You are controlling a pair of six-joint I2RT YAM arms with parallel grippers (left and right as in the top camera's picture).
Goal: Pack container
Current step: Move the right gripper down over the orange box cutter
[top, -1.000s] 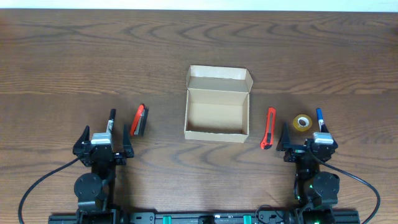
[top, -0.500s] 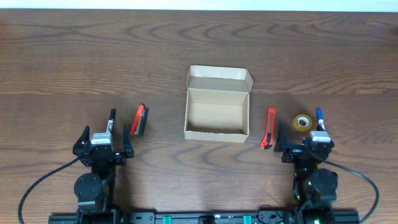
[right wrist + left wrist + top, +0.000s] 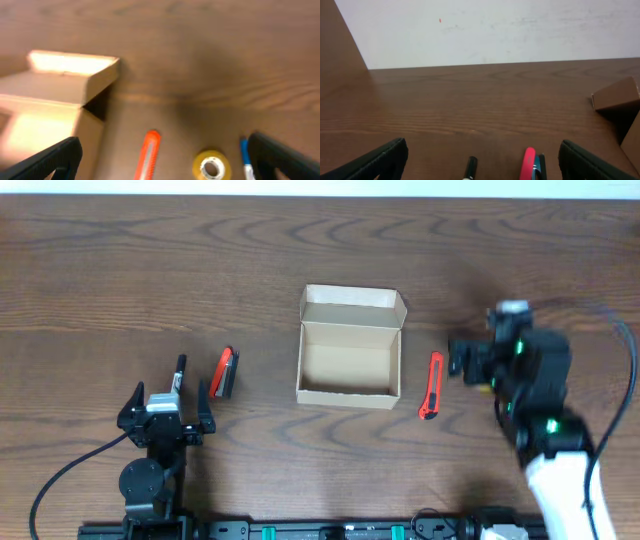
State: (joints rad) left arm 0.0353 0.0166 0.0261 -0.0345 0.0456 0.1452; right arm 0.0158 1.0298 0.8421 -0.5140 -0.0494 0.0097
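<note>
The tan cardboard container stands open in the middle of the table, with its flap lid up at the far side. It also shows in the right wrist view, and its corner shows in the left wrist view. My right gripper is open and empty, raised above the table right of the box and blurred. Its jaws frame a red box cutter, a yellow tape roll and a blue pen. My left gripper is open and empty, raised above the table, behind a black pen and a red stapler.
In the overhead view the box cutter lies right of the box, while the stapler and black pen lie to its left. My right arm covers the tape roll and blue pen there. Bare wood lies beyond the box.
My right arm has lifted off its rest spot and swung forward and up over the tape roll and blue pen. The left arm and all objects have not moved.
</note>
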